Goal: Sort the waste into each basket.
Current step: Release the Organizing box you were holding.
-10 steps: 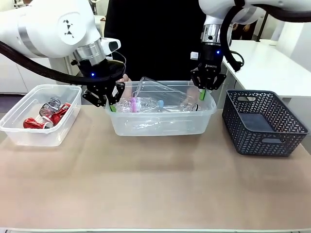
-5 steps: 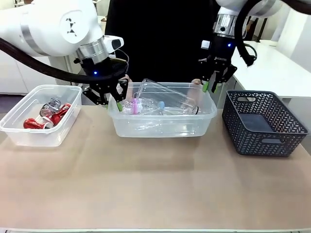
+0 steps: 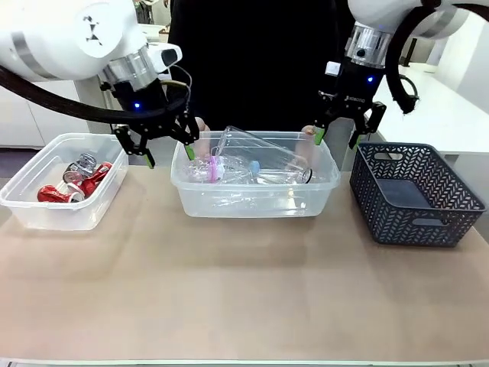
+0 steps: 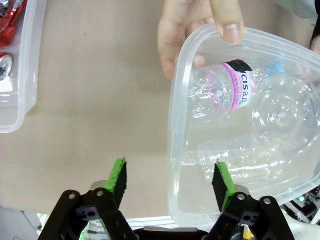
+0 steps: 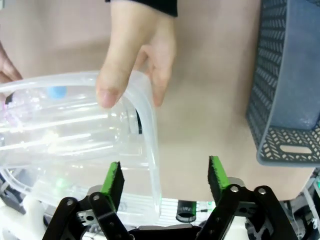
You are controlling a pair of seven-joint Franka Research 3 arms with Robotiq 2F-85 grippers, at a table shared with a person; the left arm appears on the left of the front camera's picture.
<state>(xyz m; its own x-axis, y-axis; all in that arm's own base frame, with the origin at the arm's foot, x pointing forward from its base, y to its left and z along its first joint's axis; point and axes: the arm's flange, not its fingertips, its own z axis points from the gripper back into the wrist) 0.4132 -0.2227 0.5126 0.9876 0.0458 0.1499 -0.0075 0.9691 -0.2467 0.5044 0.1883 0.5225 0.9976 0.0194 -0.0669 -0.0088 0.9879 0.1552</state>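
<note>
While hovering released: left gripper (image 3: 166, 150) and right gripper (image 3: 336, 136) flanking bottle tub (image 3: 252, 200).
Needing next: reaching bottles (image 4: 226, 89), person's hands (image 5: 134, 47) gripping rim at 12 o'clock.

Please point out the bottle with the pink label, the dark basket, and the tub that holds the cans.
Bottle with the pink label (image 4: 231, 91), left wrist view, on its label.
Dark basket (image 3: 416, 229), front view, near wall.
Tub of cans (image 3: 72, 215), front view, near wall.

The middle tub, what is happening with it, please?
A person's hands grip the far corners of the middle tub, which holds clear bottles. The left hand and right hand hang open above its two ends, holding nothing. Red cans lie in the left tub. A dark basket stands at the right.
</note>
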